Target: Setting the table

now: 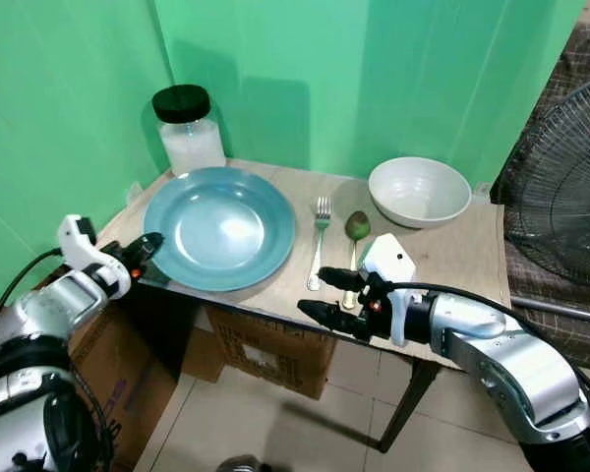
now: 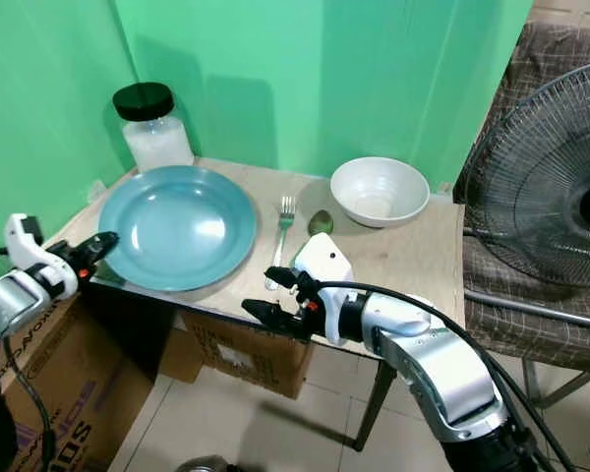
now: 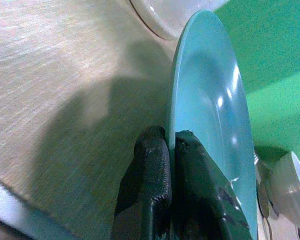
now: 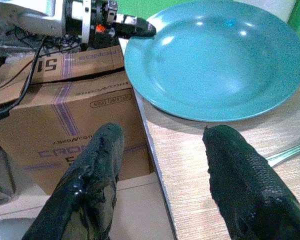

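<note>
We see a small light wooden table (image 1: 442,251). A round blue plate (image 1: 219,228) is held above it, and on the table lie a lidded glass jar (image 1: 189,130), a white bowl (image 1: 419,191), a metal fork (image 1: 320,236) and a spoon (image 1: 355,236).

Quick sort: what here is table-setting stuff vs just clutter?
Job:
plate, rim pinched by left end effector
fork
spoon
bowl
right end effector, open, at the table edge

Clutter:
jar
fan
cardboard box
</note>
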